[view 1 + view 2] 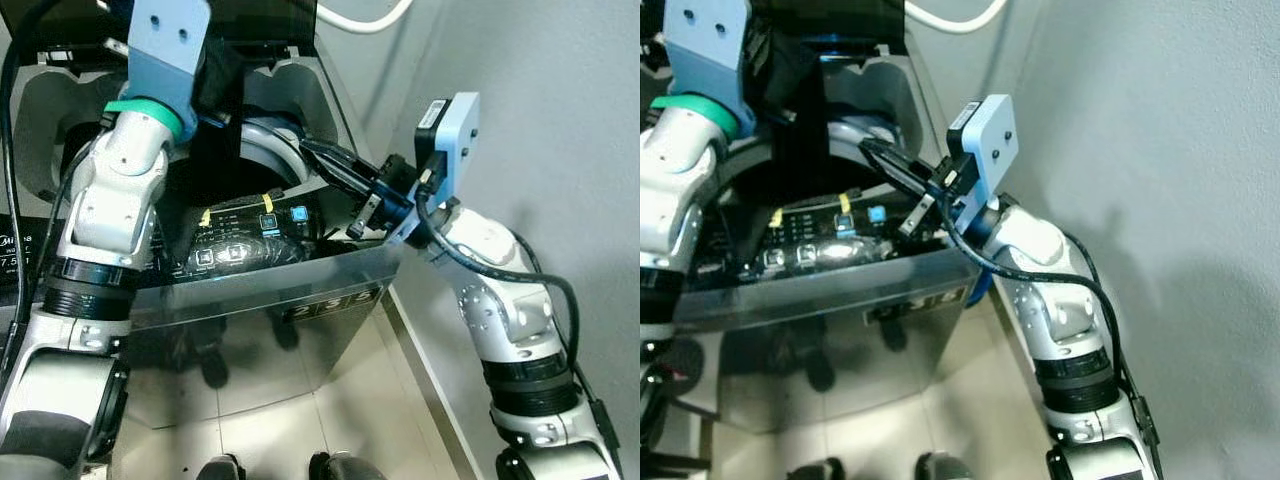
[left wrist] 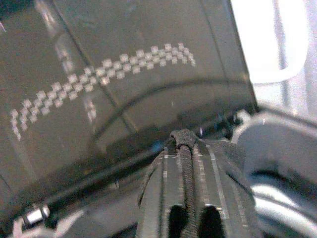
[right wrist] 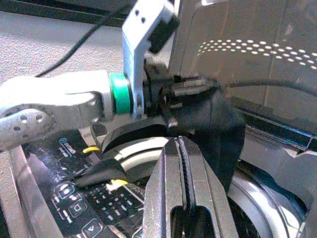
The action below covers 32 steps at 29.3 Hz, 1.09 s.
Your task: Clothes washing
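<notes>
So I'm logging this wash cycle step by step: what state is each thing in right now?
Washing machine lid: raised, standing open behind the drum.
Drum opening: uncovered.
Dark garment: hanging from the left gripper above the drum, not yet inside.
Left gripper: shut on the dark garment.
Right gripper: shut, empty, at the drum's rim.
Control panel: some buttons lit.

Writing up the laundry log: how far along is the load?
Done: the washer's lid stands open. In hand: the left gripper holds a dark garment above the drum opening; the right gripper, shut, waits near the rim. Left: dropping it in, closing the lid, pressing the control panel.
</notes>
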Tool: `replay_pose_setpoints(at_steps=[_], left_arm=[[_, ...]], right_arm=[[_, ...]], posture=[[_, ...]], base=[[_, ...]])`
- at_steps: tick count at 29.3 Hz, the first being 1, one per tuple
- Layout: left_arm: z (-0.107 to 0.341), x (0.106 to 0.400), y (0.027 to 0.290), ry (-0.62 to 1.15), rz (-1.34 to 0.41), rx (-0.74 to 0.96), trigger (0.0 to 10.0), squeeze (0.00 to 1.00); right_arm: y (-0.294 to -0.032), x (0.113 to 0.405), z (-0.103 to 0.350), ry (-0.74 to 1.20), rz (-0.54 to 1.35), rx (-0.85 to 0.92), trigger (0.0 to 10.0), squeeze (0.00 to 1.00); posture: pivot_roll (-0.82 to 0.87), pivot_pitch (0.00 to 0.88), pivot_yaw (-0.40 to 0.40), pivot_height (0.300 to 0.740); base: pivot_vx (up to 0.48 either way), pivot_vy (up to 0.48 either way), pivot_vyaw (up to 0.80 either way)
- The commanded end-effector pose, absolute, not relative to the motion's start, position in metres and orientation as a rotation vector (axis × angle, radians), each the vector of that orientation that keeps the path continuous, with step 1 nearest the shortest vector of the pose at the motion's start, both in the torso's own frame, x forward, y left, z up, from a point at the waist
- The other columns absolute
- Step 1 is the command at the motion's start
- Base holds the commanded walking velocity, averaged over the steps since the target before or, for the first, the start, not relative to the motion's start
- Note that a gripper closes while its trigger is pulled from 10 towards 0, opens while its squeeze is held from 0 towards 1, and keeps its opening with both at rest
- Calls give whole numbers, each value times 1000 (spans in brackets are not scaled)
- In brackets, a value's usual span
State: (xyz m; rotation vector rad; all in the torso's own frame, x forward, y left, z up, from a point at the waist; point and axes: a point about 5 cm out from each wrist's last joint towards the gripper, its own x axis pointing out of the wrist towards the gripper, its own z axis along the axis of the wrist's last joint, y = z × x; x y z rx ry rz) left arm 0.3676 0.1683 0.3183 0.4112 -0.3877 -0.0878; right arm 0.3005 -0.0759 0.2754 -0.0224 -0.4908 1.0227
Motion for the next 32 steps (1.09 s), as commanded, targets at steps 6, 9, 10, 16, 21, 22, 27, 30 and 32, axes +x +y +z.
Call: replay_pose_setpoints(at_steps=[6, 9, 10, 16, 21, 22, 27, 30, 32], left_arm=[[306, 358, 164, -359, -166, 346, 10000, 1000], [304, 356, 163, -363, -173, 337, 10000, 1000], [303, 352, 162, -369, -181, 325, 10000, 1000], [304, 342, 157, -447, -184, 390, 10000, 0], [311, 330, 154, -571, -156, 403, 10000, 0], [313, 326, 151, -600, -158, 391, 10000, 0], [318, 317, 141, -654, -183, 381, 10000, 0], [320, 313, 139, -669, -184, 372, 10000, 0], [317, 308, 133, -664, -202, 344, 10000, 0]], right_arm=[[-77, 298, 274, -488, 1020, -28, 10000, 0], [-76, 299, 274, -488, 1021, -28, 10000, 0], [-76, 299, 274, -487, 1023, -28, 10000, 0], [-76, 300, 273, -488, 1014, -22, 10000, 0], [-77, 306, 275, -510, 925, 24, 10000, 0], [-79, 310, 277, -523, 871, 51, 10000, 0], [-87, 321, 283, -563, 703, 126, 10000, 0], [-92, 326, 286, -579, 628, 151, 10000, 0], [-102, 332, 288, -594, 502, 177, 10000, 0]], posture=[[63, 76, -23, 740], [64, 76, -23, 740], [68, 71, -24, 740], [69, 58, -24, 740], [67, 48, -27, 740], [69, 44, -29, 740], [68, 29, -30, 740], [67, 28, -30, 740], [56, 25, -27, 740]], base=[[0, 0, 0], [0, 0, 0], [0, 0, 0], [0, 0, 0], [0, 0, 0], [0, 0, 0], [0, 0, 0], [0, 0, 0], [0, 0, 0]])
